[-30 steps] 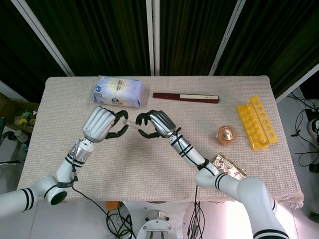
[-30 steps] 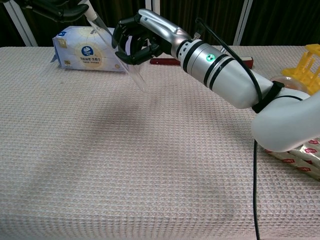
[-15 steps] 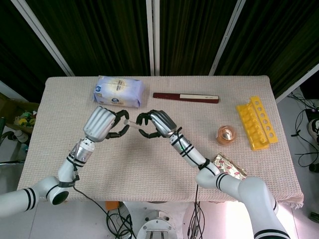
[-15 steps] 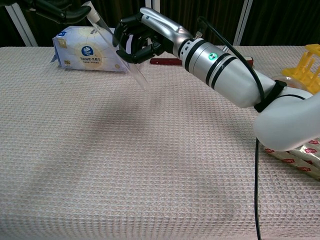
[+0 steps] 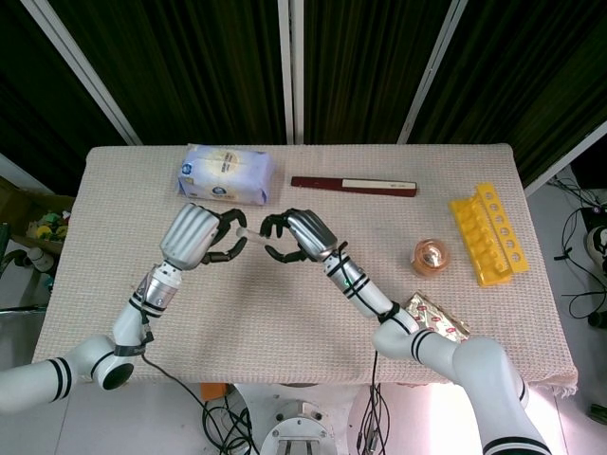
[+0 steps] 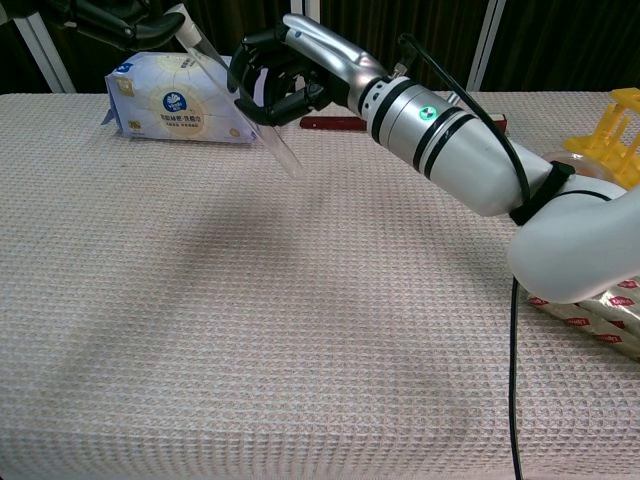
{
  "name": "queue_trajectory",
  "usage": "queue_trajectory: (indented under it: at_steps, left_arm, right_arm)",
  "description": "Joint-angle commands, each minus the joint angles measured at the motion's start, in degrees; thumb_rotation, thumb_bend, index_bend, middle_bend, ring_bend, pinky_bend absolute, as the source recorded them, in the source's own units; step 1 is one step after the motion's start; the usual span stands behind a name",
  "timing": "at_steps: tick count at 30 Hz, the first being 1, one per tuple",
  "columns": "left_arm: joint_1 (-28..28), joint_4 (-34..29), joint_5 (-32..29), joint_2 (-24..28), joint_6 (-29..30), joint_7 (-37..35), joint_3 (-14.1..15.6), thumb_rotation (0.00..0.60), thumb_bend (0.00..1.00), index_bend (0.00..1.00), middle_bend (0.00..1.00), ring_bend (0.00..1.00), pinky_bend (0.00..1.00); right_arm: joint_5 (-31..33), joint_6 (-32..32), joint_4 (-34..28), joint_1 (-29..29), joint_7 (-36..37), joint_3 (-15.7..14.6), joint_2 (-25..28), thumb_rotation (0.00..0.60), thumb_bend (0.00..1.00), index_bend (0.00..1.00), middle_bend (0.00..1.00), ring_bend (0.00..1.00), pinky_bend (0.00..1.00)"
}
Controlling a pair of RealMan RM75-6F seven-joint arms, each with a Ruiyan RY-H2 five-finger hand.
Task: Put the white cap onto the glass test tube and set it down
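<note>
The glass test tube (image 6: 258,118) hangs tilted above the table, its closed end pointing down toward the cloth. My right hand (image 6: 285,70) grips the tube around its middle. In the head view the tube (image 5: 254,238) spans the short gap between both hands. The white cap (image 6: 179,16) sits at the tube's upper end, and my left hand (image 5: 196,235) pinches it there. In the chest view only the dark fingers (image 6: 110,15) of the left hand show, at the top left edge. How far the cap is seated cannot be told.
A tissue pack (image 5: 226,173) lies at the back left and a long dark red box (image 5: 353,185) at the back centre. A yellow tube rack (image 5: 488,234), a small orange jar (image 5: 432,256) and a foil packet (image 5: 434,318) lie to the right.
Both hands stay joined at the tube. The right hand and the tube have drifted slightly up and to the right in the chest view.
</note>
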Motion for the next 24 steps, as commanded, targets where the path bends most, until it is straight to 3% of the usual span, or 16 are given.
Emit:
queue_trajectory:
  at_steps: [1,24]
  left_arm:
    - [0.0,0.04,0.04,-0.02,0.09,-0.08,-0.03,0.477,0.49,0.63,0.93,0.87,1.0]
    - [-0.51,0.95,1.62,0.49,0.25,3.57,0.63,0.475,0.48,0.63,0.92,0.87,0.99]
  right_arm:
    - [0.06,-0.18,-0.15,0.02,0.36,0.01,0.06,0.6,0.63,0.82,0.68,0.53,0.44]
    - [2.48,-4.08,-6.76,-0.2,-0.72,1.33,3.49,0.6,0.63,0.82,0.68,0.53,0.43]
